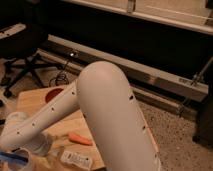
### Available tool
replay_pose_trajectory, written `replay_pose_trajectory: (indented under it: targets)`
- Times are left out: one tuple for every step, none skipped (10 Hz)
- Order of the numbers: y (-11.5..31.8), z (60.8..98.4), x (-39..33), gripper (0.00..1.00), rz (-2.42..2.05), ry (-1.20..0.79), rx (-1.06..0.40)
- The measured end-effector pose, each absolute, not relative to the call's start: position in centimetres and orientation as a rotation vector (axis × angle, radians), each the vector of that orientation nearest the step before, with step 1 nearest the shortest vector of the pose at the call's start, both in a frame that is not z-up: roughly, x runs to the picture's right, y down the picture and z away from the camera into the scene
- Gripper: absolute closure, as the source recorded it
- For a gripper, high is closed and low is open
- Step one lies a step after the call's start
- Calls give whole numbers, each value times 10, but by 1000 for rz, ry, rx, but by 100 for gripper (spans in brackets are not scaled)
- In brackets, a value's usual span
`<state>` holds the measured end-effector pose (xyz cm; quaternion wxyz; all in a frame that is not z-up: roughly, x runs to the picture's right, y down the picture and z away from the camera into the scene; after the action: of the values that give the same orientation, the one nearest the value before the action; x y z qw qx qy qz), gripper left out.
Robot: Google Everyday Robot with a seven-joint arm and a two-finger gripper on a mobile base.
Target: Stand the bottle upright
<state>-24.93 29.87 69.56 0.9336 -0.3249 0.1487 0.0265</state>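
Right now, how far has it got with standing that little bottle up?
Done: nothing visible; the bottle lies on its side on the wooden table, beside the carrot. In hand: the gripper sits low at the picture's bottom-left edge, fingers open, apart from the bottle. Left: grasp the bottle and stand it up.

The gripper, at the bottom-left corner, is cut off by the frame's edge.
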Motion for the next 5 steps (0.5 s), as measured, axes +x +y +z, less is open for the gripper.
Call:
replay_pose_trajectory:
  targets:
    - [300,698,-249,20,64,317,-662]
    - [301,700,-250,20,75,327,-662]
    - [303,703,-252,20,85,335,-665]
    - [306,706,-254,20,98,342,-670]
    - [307,709,-255,20,105,346,-673]
